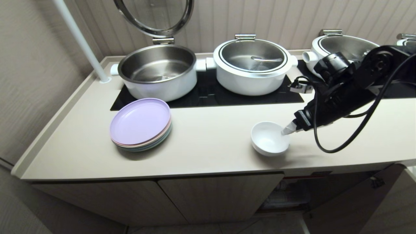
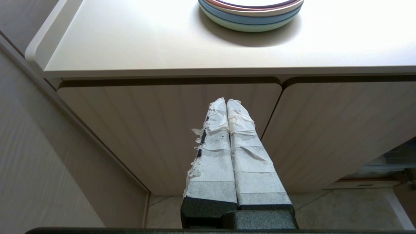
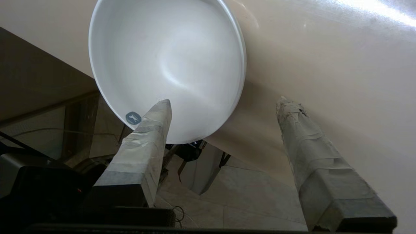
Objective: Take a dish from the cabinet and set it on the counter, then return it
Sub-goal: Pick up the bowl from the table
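The dish (image 1: 269, 138) is a small white bowl standing upright on the counter (image 1: 211, 146), near its front edge. My right gripper (image 1: 287, 130) reaches in from the right, at the bowl's right rim. In the right wrist view the right gripper (image 3: 223, 102) is open wide: one taped finger (image 3: 146, 136) lies over the dish (image 3: 165, 58), the other over bare counter (image 3: 325, 65). The left gripper (image 2: 226, 100) is shut on nothing, low in front of the cabinet (image 2: 146, 130) doors. The cabinet (image 1: 221, 195) stands open at its right part.
A stack of pastel plates (image 1: 140, 125) sits on the left of the counter. Behind are an open steel pot (image 1: 157, 71), a lidded pot (image 1: 252, 65) and another pot (image 1: 341, 48) on the black cooktop (image 1: 208, 94). A black cable (image 1: 341, 143) loops off the right arm.
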{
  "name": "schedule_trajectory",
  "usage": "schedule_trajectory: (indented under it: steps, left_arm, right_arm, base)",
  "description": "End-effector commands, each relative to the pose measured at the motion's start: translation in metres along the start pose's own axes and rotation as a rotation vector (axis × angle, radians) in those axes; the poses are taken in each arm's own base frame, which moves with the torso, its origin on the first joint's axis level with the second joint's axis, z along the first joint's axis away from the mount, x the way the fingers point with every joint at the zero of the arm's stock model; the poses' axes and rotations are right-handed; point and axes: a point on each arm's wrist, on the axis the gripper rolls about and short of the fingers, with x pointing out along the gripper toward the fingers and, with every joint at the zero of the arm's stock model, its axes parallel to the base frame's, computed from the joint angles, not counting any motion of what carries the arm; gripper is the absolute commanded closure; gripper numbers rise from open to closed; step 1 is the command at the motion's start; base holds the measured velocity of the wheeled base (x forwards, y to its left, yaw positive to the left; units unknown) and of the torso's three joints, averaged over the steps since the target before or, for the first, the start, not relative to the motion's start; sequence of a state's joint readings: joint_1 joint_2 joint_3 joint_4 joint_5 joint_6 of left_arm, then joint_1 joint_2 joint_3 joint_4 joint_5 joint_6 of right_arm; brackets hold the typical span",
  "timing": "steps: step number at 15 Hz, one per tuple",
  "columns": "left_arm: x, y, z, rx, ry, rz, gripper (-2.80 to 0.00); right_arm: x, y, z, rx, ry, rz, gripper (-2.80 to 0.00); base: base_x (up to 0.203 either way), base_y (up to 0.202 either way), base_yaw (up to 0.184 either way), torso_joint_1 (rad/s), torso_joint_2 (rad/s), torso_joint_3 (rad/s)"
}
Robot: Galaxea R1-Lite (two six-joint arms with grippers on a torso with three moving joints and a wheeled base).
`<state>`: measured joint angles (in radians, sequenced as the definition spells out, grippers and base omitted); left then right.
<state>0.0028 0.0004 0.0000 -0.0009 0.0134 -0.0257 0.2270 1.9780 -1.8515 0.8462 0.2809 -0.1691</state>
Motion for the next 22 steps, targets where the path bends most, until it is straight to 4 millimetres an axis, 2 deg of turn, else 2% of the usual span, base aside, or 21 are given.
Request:
schedule_trajectory:
  steps: [1,9,16,22]
  left_arm:
    - [0.000,0.000,0.000,0.000,0.000,0.001,0.00]
    - [0.000,0.000,0.000,0.000,-0.001,0.001,0.00]
    - [0.000,0.000,0.000,0.000,-0.001,0.001,0.00]
    - [0.000,0.000,0.000,0.000,0.000,0.001,0.00]
  right_arm:
    - [0.009,0.003,-0.001,-0.009,0.026,0.013,-2.80]
    - [0.020,0.004,-0.001,-0.084,0.061,-0.019,-2.80]
    - [0.040,0.019,0.003,-0.133,0.089,-0.073,-2.80]
    - [0.053,0.016,0.007,-0.126,0.065,-0.115,-2.80]
  base:
    - [0.000,0.000,0.000,0.000,0.00,0.000]
    - [0.000,0.000,0.000,0.000,0.00,0.000]
    - [0.000,0.000,0.000,0.000,0.00,0.000]
    - [0.000,0.000,0.000,0.000,0.00,0.000]
